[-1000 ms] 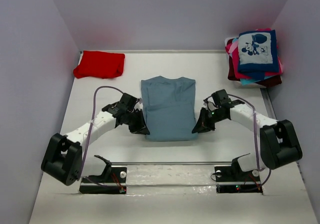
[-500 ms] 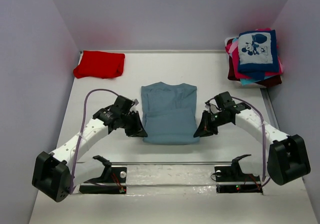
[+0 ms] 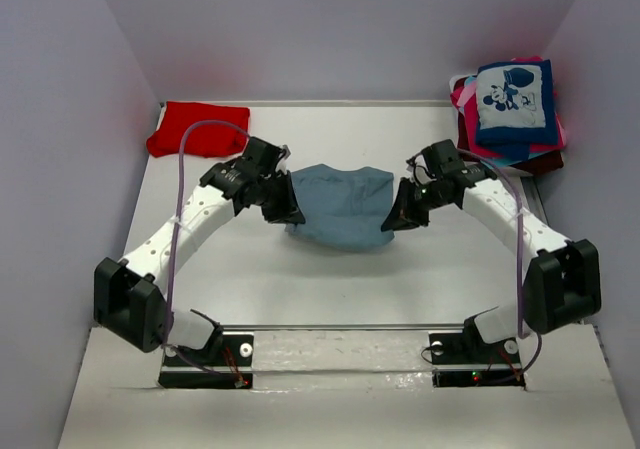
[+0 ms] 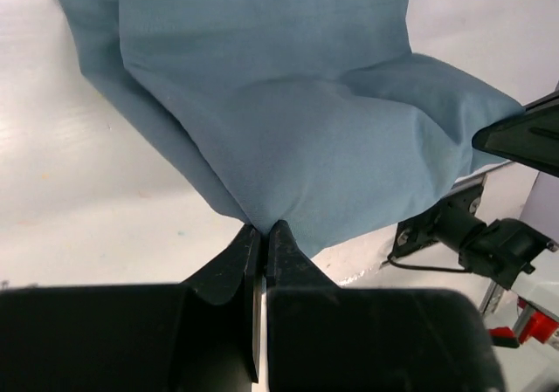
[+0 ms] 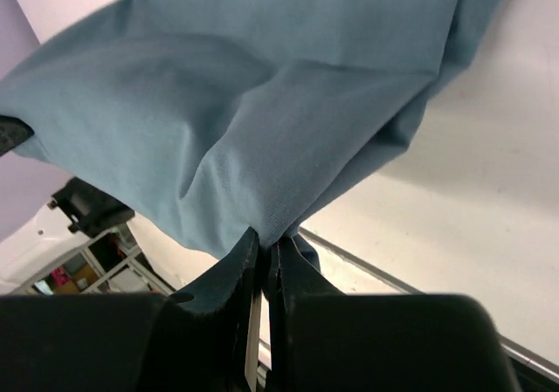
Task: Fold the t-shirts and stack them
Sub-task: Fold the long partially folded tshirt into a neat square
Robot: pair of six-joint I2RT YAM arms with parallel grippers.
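**Inspector:** Where is the garment, and who has hold of it?

**Examiner:** The grey-blue t-shirt is at the centre of the table, with its near hem raised off the surface. The left gripper is clamped tight on 1 hem corner, centre-left in the overhead view. The right gripper is pinched just as tight on the other corner, centre-right. Both wrist views show cloth bunched between closed fingers.

**Inspector:** Step in hand?

**Examiner:** In my judgement, the hem-to-collar fold, about halfway. The hem hangs above the body and is not yet laid down.

**Inspector:** What does the next move call for?

**Examiner:** The 2 arms should carry the hem level toward the top of the frame, lower it onto the collar end and let go together. Uneven travel would likely skew the fold.

**Inspector:** Surroundings and obstructions?

**Examiner:** 1 red t-shirt lies at upper left, well apart. A stack of folded t-shirts, with a mouse print on top, stands at upper right. The right arm runs near that stack and could nudge it
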